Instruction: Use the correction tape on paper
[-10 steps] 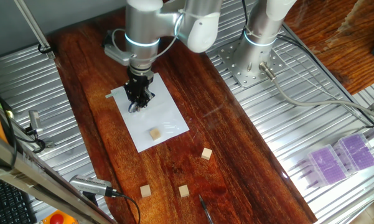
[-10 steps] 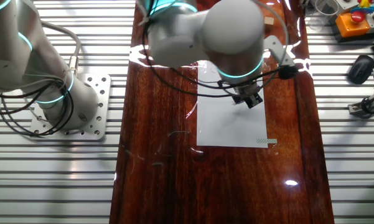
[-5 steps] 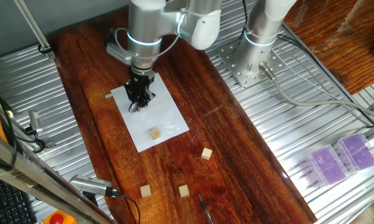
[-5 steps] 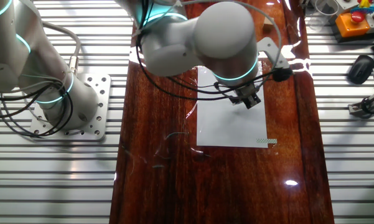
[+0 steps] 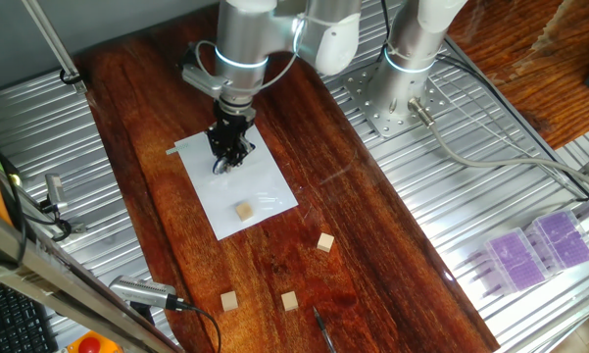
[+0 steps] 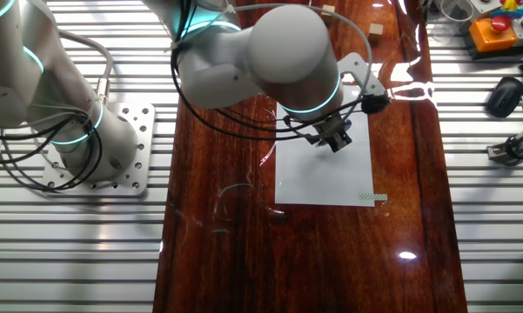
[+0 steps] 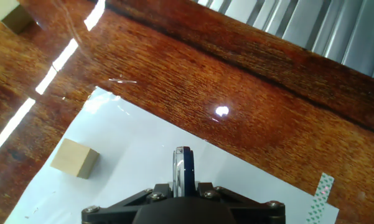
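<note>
One arm works here, and its gripper [image 5: 227, 157] holds the tape [image 7: 182, 169] pinched narrow between the jaws, edge-on to the hand camera so that only its thin rim shows. The tape sits directly below the jaws, nose down over the paper [image 5: 265, 191]; from these frames I cannot tell for sure whether the tip touches the sheet or hangs just above it. Its long axis seems to run along the fingers, pointing down at the sheet, so the coming stroke likely turns on keeping the tip pressed flat while dragging across bare white paper.

The hand view shows what the fixed views hide: the tape's slim profile, a cube [image 7: 75, 158] lying on the paper to the side and well apart from the tip, and a patterned strip [image 7: 317, 198] at the sheet's edge. One fixed view shows the paper's full outline on the table [image 5: 372, 245], with three more cubes [image 5: 324, 242] beyond it. In the other fixed view the arm's bulk covers the paper's far end.
</note>
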Robot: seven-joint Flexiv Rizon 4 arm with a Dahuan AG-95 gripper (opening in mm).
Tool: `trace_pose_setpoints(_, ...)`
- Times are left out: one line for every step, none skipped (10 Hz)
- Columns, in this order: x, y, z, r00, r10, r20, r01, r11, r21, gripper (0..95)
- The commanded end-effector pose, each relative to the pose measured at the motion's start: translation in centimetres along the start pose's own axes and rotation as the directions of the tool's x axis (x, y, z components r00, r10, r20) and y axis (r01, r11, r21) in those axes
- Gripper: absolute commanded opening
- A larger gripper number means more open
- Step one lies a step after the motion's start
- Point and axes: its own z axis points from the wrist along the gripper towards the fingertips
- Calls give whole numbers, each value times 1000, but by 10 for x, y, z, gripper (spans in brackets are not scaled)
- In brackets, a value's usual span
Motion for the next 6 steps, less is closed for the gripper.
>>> trace_pose_setpoints(2,0,-1,1000,-3,0,3,1000,1,0)
trace_pose_setpoints(4,2,-1,1000,-4,4,4,1000,2,0)
trace_pose_setpoints(4,2,-1,1000,-3,6,3,1000,3,0)
trace_pose_setpoints(4,2,0,1000,-3,7,3,1000,4,0)
trace_pose_setpoints(4,1,1,1000,-3,6,3,1000,6,0)
trace_pose_setpoints(3,1,2,1000,-3,6,3,1000,7,0)
